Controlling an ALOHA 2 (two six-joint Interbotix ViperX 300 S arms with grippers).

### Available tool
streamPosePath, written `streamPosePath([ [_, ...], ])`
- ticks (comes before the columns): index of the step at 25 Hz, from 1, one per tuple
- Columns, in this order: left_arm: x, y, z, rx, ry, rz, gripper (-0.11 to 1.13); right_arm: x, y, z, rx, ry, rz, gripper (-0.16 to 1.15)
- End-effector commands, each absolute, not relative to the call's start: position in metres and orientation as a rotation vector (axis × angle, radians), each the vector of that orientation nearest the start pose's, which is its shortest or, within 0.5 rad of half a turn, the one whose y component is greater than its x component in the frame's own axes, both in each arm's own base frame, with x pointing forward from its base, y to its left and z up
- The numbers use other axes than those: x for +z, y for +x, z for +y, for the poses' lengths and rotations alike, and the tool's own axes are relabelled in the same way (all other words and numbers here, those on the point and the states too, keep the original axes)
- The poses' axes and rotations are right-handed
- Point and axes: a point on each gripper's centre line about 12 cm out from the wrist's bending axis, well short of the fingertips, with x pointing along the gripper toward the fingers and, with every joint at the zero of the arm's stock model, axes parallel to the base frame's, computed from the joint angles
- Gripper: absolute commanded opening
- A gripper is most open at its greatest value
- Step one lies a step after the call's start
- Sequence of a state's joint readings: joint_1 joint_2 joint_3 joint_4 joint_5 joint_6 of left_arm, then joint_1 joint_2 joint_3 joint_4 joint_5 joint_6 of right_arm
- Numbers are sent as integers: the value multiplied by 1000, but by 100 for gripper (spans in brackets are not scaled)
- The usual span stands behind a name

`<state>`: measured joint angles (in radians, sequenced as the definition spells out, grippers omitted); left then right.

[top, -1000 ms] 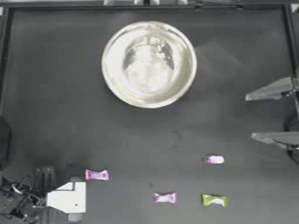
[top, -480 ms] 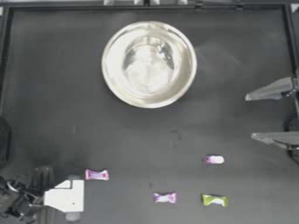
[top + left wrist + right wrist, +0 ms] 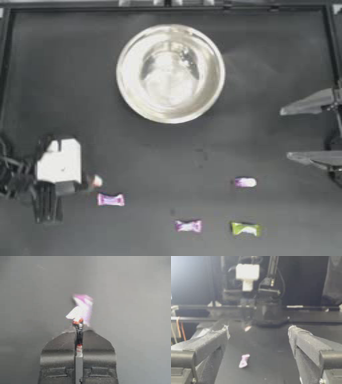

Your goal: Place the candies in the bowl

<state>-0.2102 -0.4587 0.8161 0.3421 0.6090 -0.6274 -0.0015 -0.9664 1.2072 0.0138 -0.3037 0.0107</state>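
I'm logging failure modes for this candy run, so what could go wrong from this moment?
The left gripper is shut on the white-and-red candy well down between its fingers, with the white end sticking out past the tips, but it could still slip out on the way to the bowl. The bowl is well away across the table, a long carry. A pink candy lies close beside the gripper and could get nudged. The right gripper waits open at the right edge.

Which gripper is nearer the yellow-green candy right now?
The right gripper, open at the table's right edge, is somewhat nearer the yellow-green candy. The left gripper is across the table, shut on the white-and-red candy.
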Motion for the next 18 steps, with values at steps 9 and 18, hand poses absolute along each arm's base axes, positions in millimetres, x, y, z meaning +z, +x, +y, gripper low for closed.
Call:
streamPosePath([
  [9, 280, 287, 74, 369, -64, 729, 13, 284, 199, -2, -12, 47, -65, 100],
  [18, 274, 343, 138, 397, 51, 710, 13, 283, 199, -2, -13, 49, -68, 100],
])
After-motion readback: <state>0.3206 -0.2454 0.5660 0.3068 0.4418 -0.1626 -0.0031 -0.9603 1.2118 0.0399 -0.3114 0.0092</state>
